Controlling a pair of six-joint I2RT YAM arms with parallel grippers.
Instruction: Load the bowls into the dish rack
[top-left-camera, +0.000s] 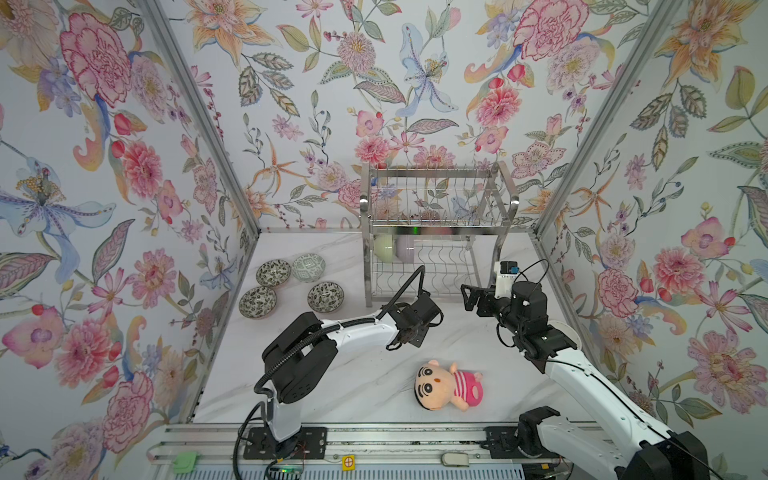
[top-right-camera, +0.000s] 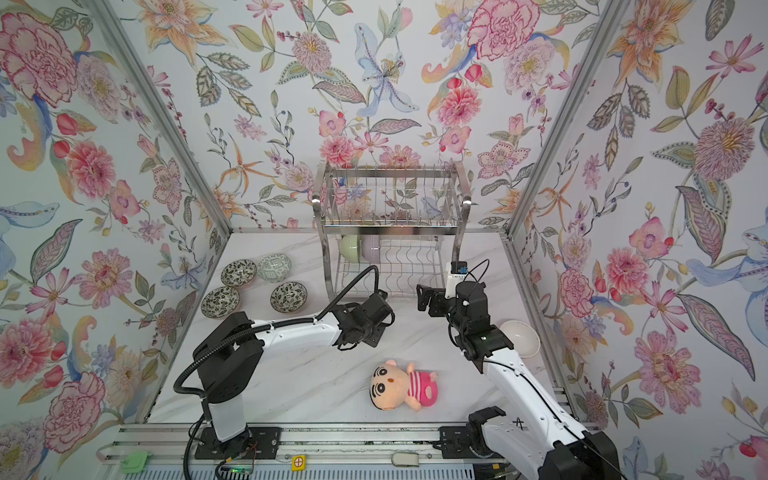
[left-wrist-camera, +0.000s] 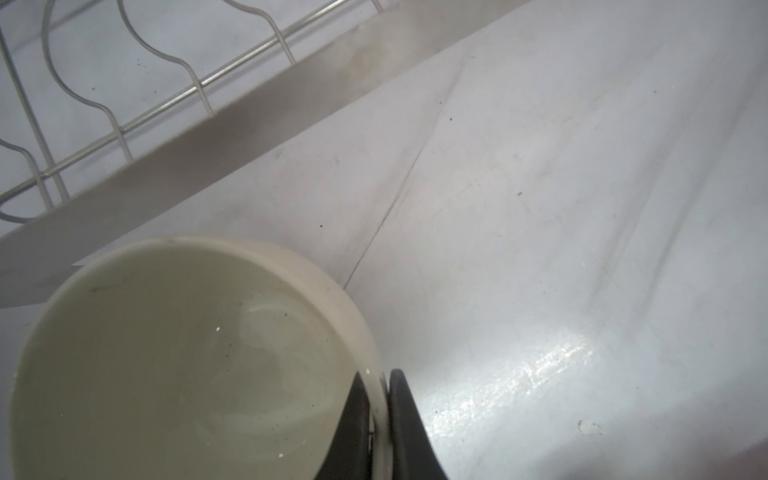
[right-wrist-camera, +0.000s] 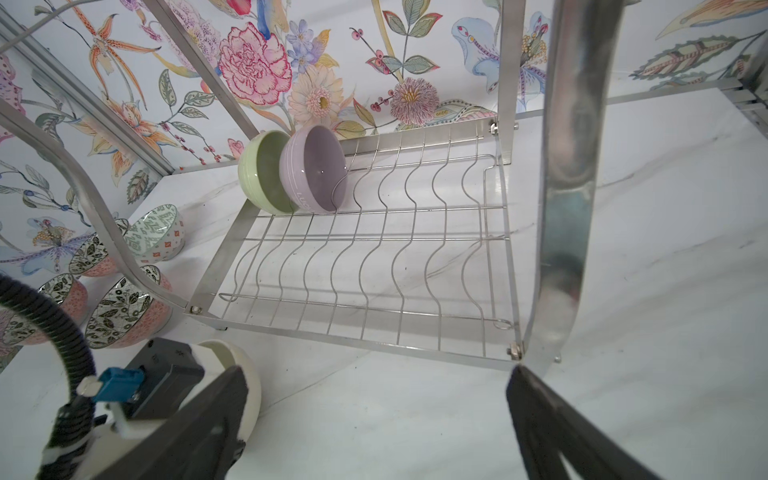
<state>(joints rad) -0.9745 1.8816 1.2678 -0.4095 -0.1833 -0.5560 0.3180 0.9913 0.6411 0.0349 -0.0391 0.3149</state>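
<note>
My left gripper (left-wrist-camera: 379, 374) is shut on the rim of a cream bowl (left-wrist-camera: 187, 365), one finger inside and one outside, just in front of the dish rack's lower tier (left-wrist-camera: 124, 124). In both top views the wrist hides that bowl; the right wrist view shows it (right-wrist-camera: 249, 374). The dish rack (top-left-camera: 436, 226) stands at the back. A pale green bowl (top-left-camera: 384, 248) and a lavender bowl (top-left-camera: 406, 248) stand on edge in its lower tier. Several patterned bowls (top-left-camera: 273, 273) sit upright on the table at left. My right gripper (top-left-camera: 467, 297) is open and holds nothing, near the rack's right leg (right-wrist-camera: 565, 208).
A plush doll (top-left-camera: 446, 384) in a pink striped shirt lies on the table near the front. A pale bowl (top-right-camera: 519, 338) sits at the right, partly hidden behind the right arm. Flowered walls close in the table on three sides.
</note>
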